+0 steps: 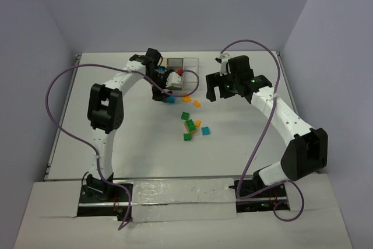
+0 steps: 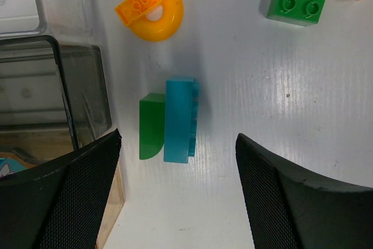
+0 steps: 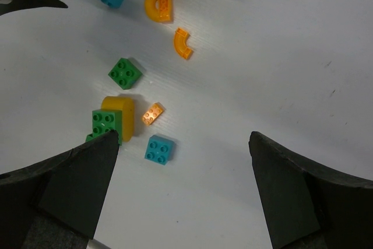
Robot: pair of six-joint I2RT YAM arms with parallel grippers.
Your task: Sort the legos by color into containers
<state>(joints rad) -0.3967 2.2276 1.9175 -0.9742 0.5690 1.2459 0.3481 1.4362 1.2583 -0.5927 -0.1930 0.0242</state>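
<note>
Left fingers (image 2: 64, 202), right fingers (image 3: 303, 196) wide, empty. Teal-blue plastic brick (image 2: 179, 121) touches green rounded plastic piece (image 2: 150, 125); we risk pinching both.

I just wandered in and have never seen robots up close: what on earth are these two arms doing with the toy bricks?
The job is sorting legos by colour into the containers at the back of the table. The left claw hangs open right over a teal brick that lies against a green piece, beside the containers. The right claw is open too, above the scattered ones in the middle of the table. Neither holds anything at this moment.
</note>
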